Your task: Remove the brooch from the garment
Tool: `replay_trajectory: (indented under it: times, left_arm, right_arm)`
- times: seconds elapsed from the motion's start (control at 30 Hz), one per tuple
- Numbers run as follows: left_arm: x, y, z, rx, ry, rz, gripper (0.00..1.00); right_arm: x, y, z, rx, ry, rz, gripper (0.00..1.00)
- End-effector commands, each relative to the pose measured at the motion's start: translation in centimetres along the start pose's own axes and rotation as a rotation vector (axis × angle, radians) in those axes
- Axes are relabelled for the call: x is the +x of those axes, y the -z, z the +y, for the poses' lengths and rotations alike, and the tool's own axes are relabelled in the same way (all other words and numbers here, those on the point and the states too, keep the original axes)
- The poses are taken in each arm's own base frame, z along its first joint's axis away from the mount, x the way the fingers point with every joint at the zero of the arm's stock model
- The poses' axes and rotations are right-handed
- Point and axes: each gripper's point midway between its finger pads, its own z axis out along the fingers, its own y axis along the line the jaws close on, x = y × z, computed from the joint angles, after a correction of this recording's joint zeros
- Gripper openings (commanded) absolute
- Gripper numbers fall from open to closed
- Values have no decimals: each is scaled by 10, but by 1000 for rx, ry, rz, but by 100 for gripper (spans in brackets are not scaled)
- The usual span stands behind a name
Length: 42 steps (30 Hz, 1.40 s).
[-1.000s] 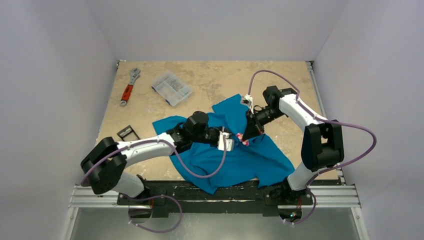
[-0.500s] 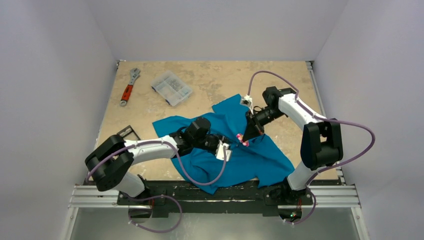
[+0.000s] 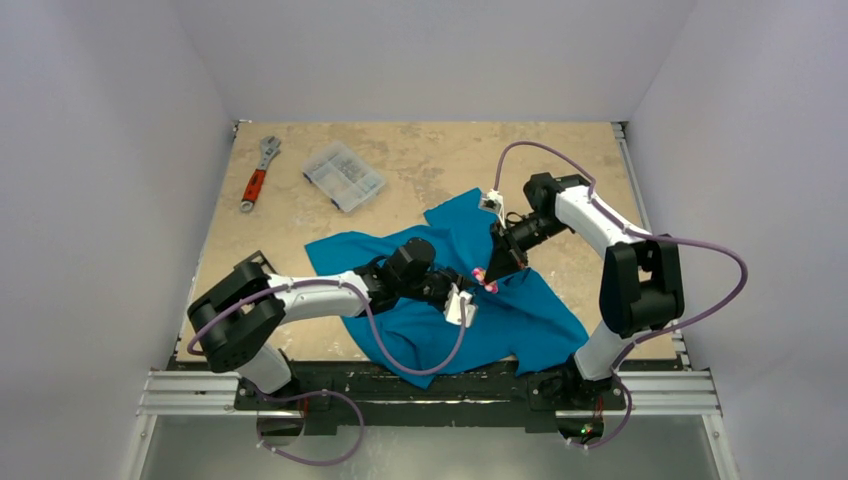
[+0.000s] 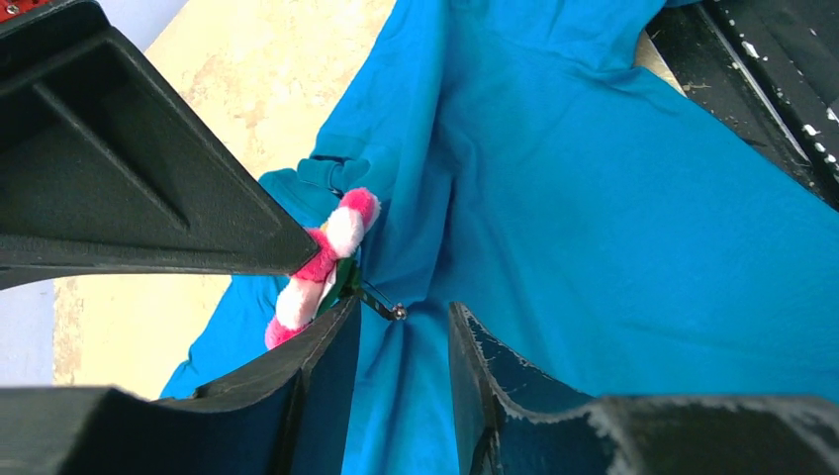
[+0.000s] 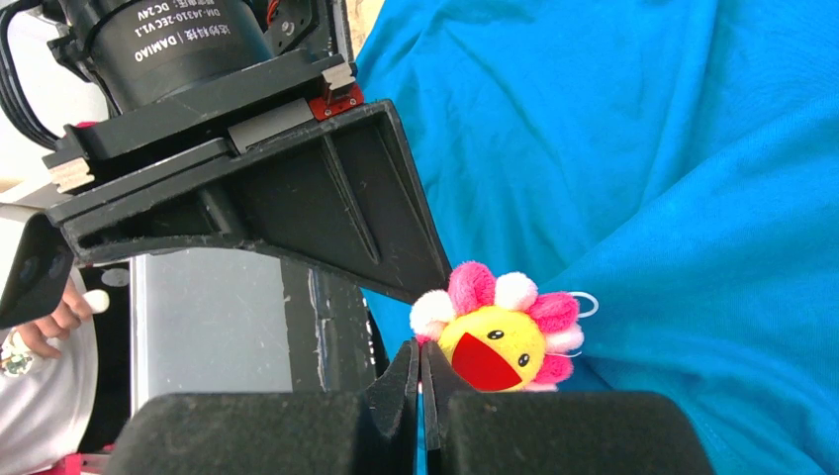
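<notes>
A rumpled teal T-shirt, the garment, lies across the near middle of the tan surface, with its hem at the near edge. The brooch, a plush pink-and-white flower with a yellow face, is up in the air above the shirt's middle, between two robot hands. The right hand has its fingers pressed together, tips against the petals. They pinch the flower. The left hand has its fingers apart over a fold of cloth just beside the flower. A wrench and a clear parts box lie towards the far left corner.
</notes>
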Motion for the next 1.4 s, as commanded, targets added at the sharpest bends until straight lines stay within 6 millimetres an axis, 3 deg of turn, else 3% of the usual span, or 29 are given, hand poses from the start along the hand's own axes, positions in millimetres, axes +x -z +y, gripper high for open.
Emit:
replay_trajectory:
  times: [0.0,0.47,0.7,0.77,0.87,1.03,1.13,1.37]
  left_arm:
    - [-19,-7,25,-73,-21,-38,36]
    - [-20,-8,43,-148,57,-19,7]
    - [-30,-5,39,-98,166,-33,0]
    - [-33,-3,40,-78,247,-41,0]
    - [-39,1,46,-53,380,-68,0]
    - [-43,8,65,-5,592,-124,0]
    - [-43,14,76,24,639,-149,0]
    - [-55,19,76,131,666,-174,0]
  right_arm:
    - [-12,3,6,-16,33,-23,0]
    - [-13,3,5,-15,46,-24,2]
    - [-30,29,-11,114,76,-61,54]
    - [-33,45,-18,167,70,-89,59]
    - [-27,63,-22,218,72,-110,62]
    - [-6,58,-16,224,112,-92,67]
    - [-10,55,-8,204,140,-130,70]
    - [-25,48,-5,192,219,-141,67]
